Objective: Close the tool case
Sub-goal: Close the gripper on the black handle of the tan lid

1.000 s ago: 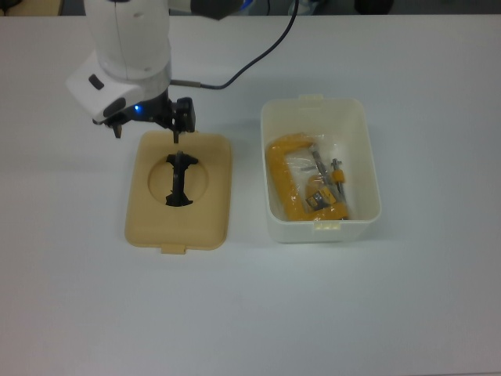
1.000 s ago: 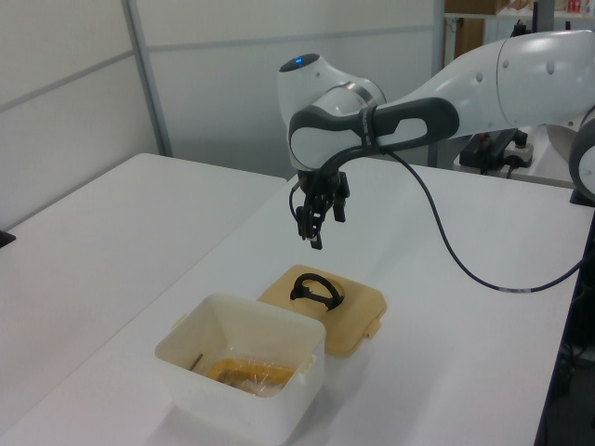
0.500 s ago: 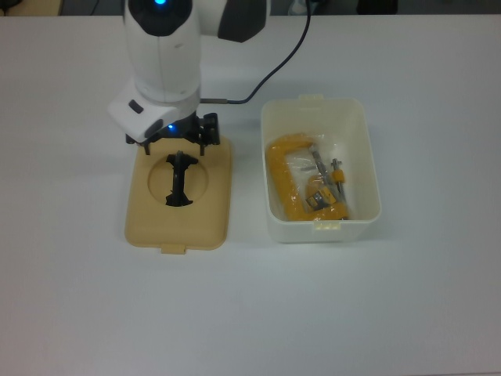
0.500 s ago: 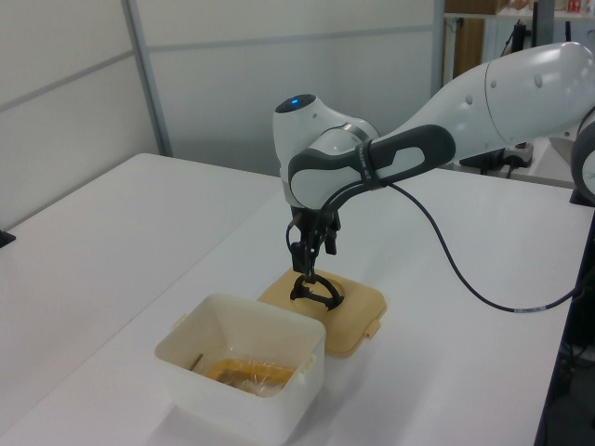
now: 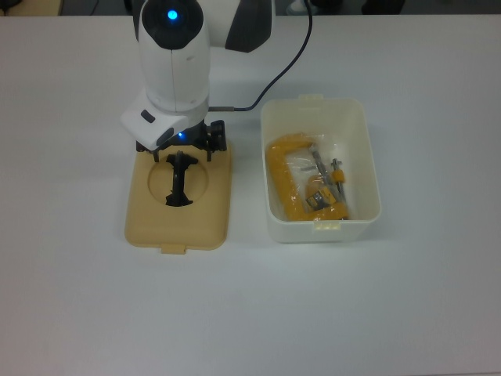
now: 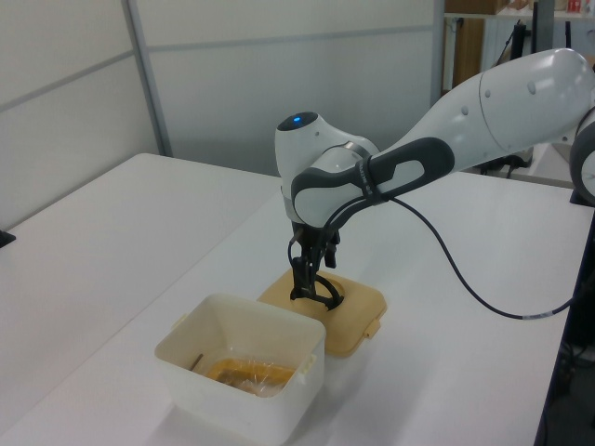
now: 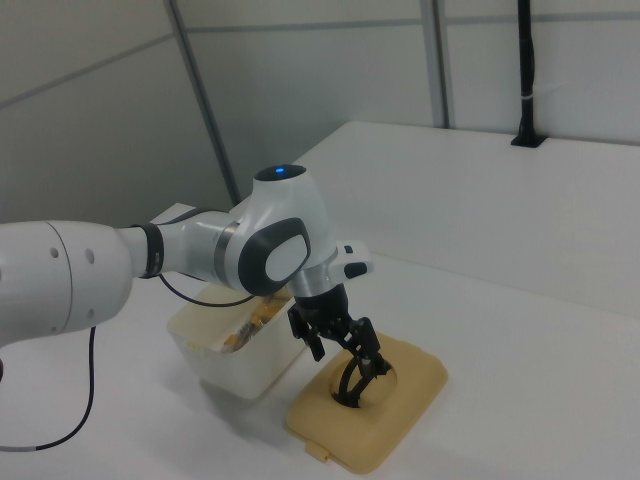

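The tool case's white box (image 5: 373,168) stands open on the top view's right, with a yellow clamp (image 5: 283,184) in it. Its tan lid (image 5: 213,215) lies flat on the table at the box's left, apart from it, round recess up. A black handle (image 5: 179,182) arches upright in that recess. My gripper (image 5: 180,157) is open, down at the far end of the handle, a finger on either side of the arch. In the left view the gripper (image 6: 302,282) reaches the handle (image 6: 321,292) behind the box (image 6: 232,372). The right view shows gripper (image 7: 370,362), lid (image 7: 405,412) and box (image 7: 240,372).
A black cable (image 5: 278,66) runs from the arm across the table behind the box. The white table (image 5: 250,313) stretches in front of lid and box. A wall with metal posts (image 6: 149,84) stands beyond the table in the left view.
The gripper has come down and moved toward the box in the top view, from above the lid's far edge to the handle. Lid and box have not moved.
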Robot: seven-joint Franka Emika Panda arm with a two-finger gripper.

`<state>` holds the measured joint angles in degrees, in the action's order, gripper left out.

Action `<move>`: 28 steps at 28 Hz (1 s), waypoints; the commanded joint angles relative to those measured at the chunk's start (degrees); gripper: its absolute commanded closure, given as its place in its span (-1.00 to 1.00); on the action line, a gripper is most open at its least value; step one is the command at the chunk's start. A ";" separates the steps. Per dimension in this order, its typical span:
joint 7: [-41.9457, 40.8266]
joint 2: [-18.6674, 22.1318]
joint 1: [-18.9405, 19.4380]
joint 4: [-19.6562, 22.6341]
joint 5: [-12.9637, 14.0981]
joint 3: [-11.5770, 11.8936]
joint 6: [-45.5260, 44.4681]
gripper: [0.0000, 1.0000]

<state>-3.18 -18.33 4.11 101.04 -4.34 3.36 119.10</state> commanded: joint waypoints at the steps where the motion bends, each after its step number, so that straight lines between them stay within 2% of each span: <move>1: 0.54 -0.48 -0.07 1.36 -0.40 -0.20 2.89 -1.00; 2: 0.89 -0.57 -0.07 1.36 -0.40 -0.20 3.16 -0.99; 6: 1.24 -1.71 -0.24 1.27 -0.49 -0.20 3.95 -0.62; 7: 1.24 -1.80 -0.33 1.27 -0.49 -0.20 4.12 -0.42; 8: 1.24 -1.97 -0.33 1.18 -0.49 -0.20 4.39 0.14; 10: 1.24 -2.15 -0.33 1.27 -0.49 -0.20 4.48 0.83; 11: 1.42 -2.15 -0.33 1.18 -0.49 -0.28 4.48 1.00; 28: 2.74 -1.71 0.02 -0.49 -0.05 -0.64 4.48 1.00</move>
<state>-1.64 -20.89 4.03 100.42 -4.34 2.88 122.46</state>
